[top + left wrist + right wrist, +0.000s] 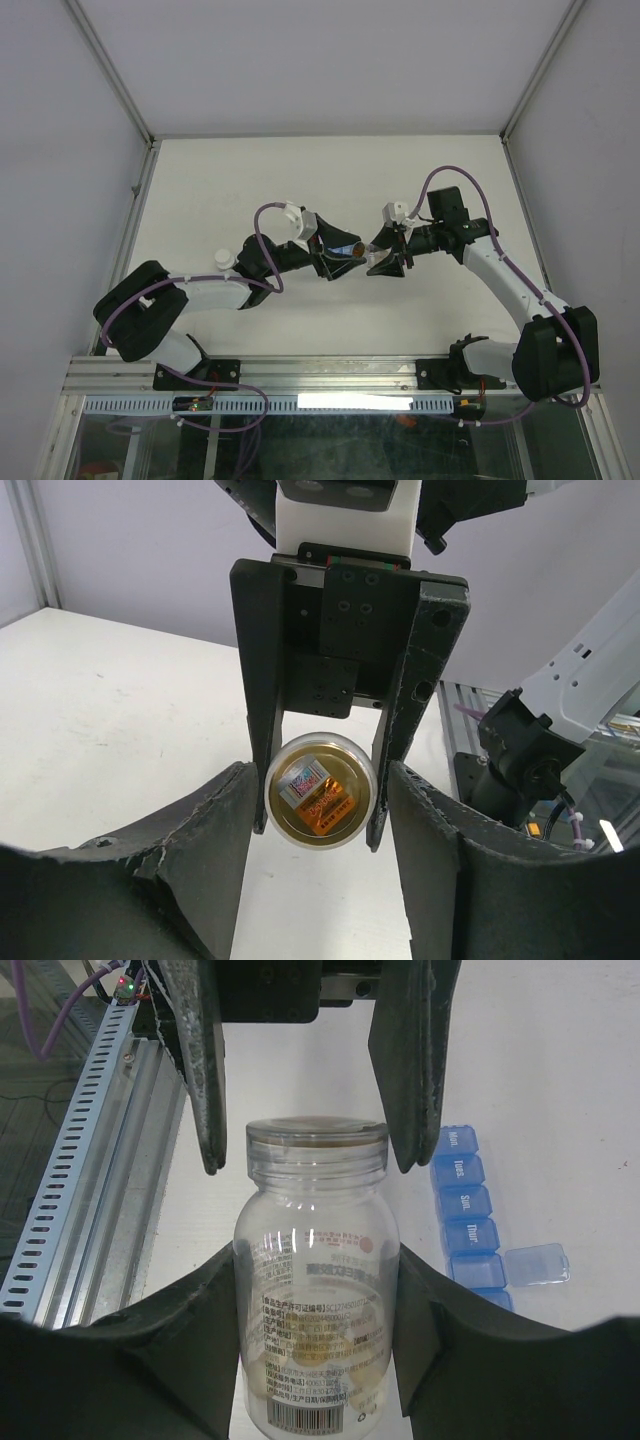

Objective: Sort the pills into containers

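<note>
A small clear bottle [318, 1290] lies level in the air between the two grippers. My right gripper [318, 1250] is shut on its body. The pills [340, 1370] are orange-tan bits at the bottle's bottom end. My left gripper [318, 772] faces the bottle's neck end, which shows a gold face with a sticker [320, 792]. Its fingers [200, 1080] flank the neck closely, with a narrow gap on one side. The containers [465, 1200] are a blue strip of day compartments on the table below, with one lid [537, 1263] flipped open. From above, both grippers [340, 258] [385, 262] meet mid-table.
A slotted aluminium rail [80, 1160] runs along the table's near edge [300, 372]. White enclosure walls stand around the table [200, 190]. Purple cables loop off both arms.
</note>
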`<action>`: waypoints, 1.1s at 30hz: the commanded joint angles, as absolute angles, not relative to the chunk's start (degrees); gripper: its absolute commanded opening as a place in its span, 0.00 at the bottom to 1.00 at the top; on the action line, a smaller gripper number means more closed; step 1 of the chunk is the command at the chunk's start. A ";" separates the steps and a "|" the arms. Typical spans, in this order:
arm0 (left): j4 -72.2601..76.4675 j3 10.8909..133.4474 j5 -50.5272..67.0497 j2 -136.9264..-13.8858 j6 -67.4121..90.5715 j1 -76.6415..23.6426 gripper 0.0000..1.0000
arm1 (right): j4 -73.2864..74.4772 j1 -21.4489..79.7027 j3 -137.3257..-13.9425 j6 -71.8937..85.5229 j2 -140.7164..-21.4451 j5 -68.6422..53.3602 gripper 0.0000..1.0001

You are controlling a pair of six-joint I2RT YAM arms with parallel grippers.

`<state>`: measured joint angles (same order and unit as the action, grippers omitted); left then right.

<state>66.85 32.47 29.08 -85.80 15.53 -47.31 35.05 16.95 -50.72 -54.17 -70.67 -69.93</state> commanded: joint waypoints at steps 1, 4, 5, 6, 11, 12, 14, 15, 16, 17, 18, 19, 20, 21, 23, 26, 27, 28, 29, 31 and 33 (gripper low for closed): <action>68.20 33.83 30.78 -86.03 14.21 -47.81 0.53 | 34.63 16.70 -51.82 -55.20 -69.25 -72.78 0.00; 68.21 34.10 31.38 -86.26 14.49 -47.81 0.51 | 34.54 16.75 -51.85 -55.11 -69.28 -72.72 0.00; 68.16 34.10 31.52 -86.38 14.53 -47.81 0.49 | 34.54 16.71 -51.79 -55.11 -69.26 -72.77 0.00; 68.20 34.10 31.55 -86.40 14.66 -47.83 0.46 | 34.46 16.70 -51.77 -55.13 -69.33 -72.70 0.00; 69.17 33.32 31.11 -85.73 16.08 -47.81 0.16 | 34.29 16.70 -51.74 -54.94 -69.52 -72.32 0.00; 69.52 32.98 30.60 -85.42 16.93 -47.81 0.11 | 34.21 16.71 -51.73 -54.89 -69.54 -72.21 0.00; 70.17 32.36 28.55 -84.67 19.74 -47.81 0.01 | 33.37 16.71 -51.70 -54.01 -69.53 -71.29 0.00; 70.38 31.82 26.89 -84.16 21.96 -48.00 0.00 | 32.68 16.77 -51.60 -53.22 -69.57 -70.45 0.00; 70.64 31.41 24.44 -83.60 24.30 -48.38 0.00 | 31.88 16.71 -51.53 -52.39 -69.49 -69.75 0.00; 70.38 30.83 21.05 -82.98 26.53 -49.05 0.00 | 30.86 16.70 -51.33 -51.33 -69.49 -68.95 0.00; 69.89 30.33 17.55 -82.40 28.13 -50.15 0.00 | 29.86 16.70 -51.14 -50.22 -69.52 -68.22 0.00; 68.51 30.06 12.83 -81.40 29.05 -51.54 0.00 | 28.97 16.70 -50.96 -49.31 -69.49 -67.51 0.00; 65.79 30.14 7.95 -79.77 29.88 -53.16 0.00 | 28.38 16.75 -50.84 -48.25 -69.50 -66.97 0.00; 61.87 30.85 2.61 -78.41 31.13 -54.57 0.00 | 27.78 16.71 -50.86 -47.39 -69.52 -66.57 0.00; 50.54 33.79 -8.01 -75.82 34.76 -57.29 0.00 | 26.82 16.77 -50.85 -46.29 -69.47 -65.94 0.00; 35.46 39.67 -19.96 -73.75 40.72 -60.10 0.00 | 25.83 16.73 -50.76 -44.90 -69.26 -65.26 0.00; 32.48 41.05 -21.20 -73.54 42.03 -60.53 0.00 | 25.56 16.75 -50.86 -44.52 -69.21 -65.15 0.00; 30.19 42.26 -22.10 -73.42 43.27 -60.75 0.00 | 25.50 16.73 -50.89 -44.34 -69.13 -65.02 0.00; 28.37 43.17 -22.89 -73.23 44.35 -60.89 0.00 | 25.45 16.75 -50.88 -44.22 -69.02 -65.06 0.00; 26.78 44.13 -23.63 -72.85 45.56 -60.91 0.00 | 25.28 16.70 -50.78 -44.00 -68.68 -65.21 0.00; 25.86 44.86 -24.07 -72.41 45.95 -60.91 0.00 | 25.06 16.70 -50.71 -43.79 -68.25 -65.31 0.00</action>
<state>30.57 40.84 -17.52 -75.61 40.36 -60.42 27.51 16.60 -50.72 -45.43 -70.43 -65.93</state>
